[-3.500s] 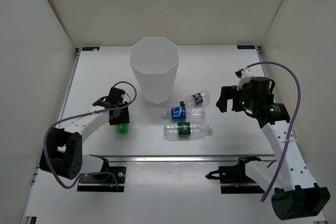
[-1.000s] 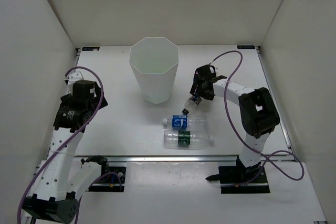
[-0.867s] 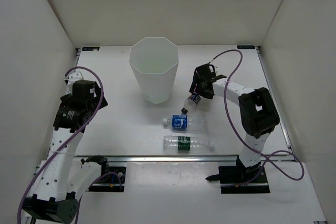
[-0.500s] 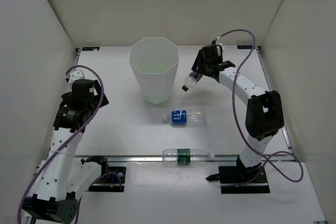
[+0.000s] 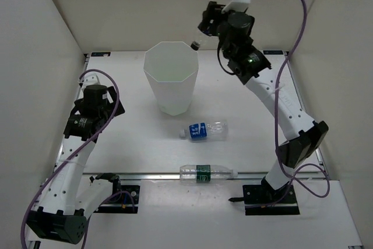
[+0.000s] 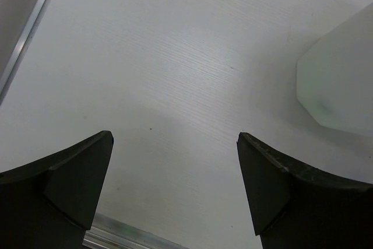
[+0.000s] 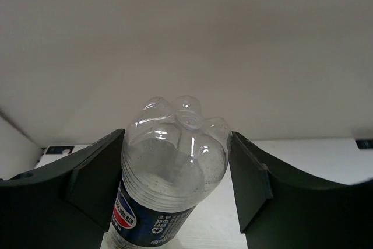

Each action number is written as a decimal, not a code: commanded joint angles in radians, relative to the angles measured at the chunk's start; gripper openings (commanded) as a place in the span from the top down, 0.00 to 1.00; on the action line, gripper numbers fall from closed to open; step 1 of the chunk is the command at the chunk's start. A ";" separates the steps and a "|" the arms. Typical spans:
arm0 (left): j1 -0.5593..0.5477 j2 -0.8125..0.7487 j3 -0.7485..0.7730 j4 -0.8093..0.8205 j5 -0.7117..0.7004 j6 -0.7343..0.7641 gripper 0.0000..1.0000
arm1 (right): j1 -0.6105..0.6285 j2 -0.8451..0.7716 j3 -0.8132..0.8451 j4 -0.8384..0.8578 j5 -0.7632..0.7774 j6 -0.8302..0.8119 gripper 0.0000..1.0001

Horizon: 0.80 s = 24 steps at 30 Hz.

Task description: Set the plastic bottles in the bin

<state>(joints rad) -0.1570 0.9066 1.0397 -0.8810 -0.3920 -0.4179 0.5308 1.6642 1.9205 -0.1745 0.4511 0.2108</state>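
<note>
The white faceted bin [image 5: 173, 94] stands at the back middle of the table. My right gripper [image 5: 207, 26] is raised high, just right of and above the bin's far rim, shut on a clear bottle with a blue label [image 5: 197, 41]. In the right wrist view that held bottle [image 7: 169, 170] sits base-up between the gripper's [image 7: 176, 138] two dark fingers. A second blue-label bottle [image 5: 203, 130] lies on the table in front of the bin. A dark-green-label bottle [image 5: 205, 172] lies by the near rail. My left gripper [image 5: 93, 102] hangs open over bare table [image 6: 175, 167].
A metal rail [image 5: 145, 174] runs along the table's near edge. White walls close in the left, right and back. The bin's lower corner [image 6: 341, 80] shows at the right of the left wrist view.
My right arm has lifted the blue-label bottle off the table, up and left to above the bin's rim. The dark-green-label bottle rolled toward the near rail. The left arm rose and its gripper opened.
</note>
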 commanded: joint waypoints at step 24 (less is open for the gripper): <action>-0.319 0.029 -0.049 0.074 0.412 0.251 0.01 | 0.020 -0.113 -0.128 -0.311 -0.359 0.001 0.01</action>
<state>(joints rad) -0.3408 0.9199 0.9966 -0.8436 -0.1356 -0.2504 0.6704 1.6974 1.9068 -0.3580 0.2092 0.0700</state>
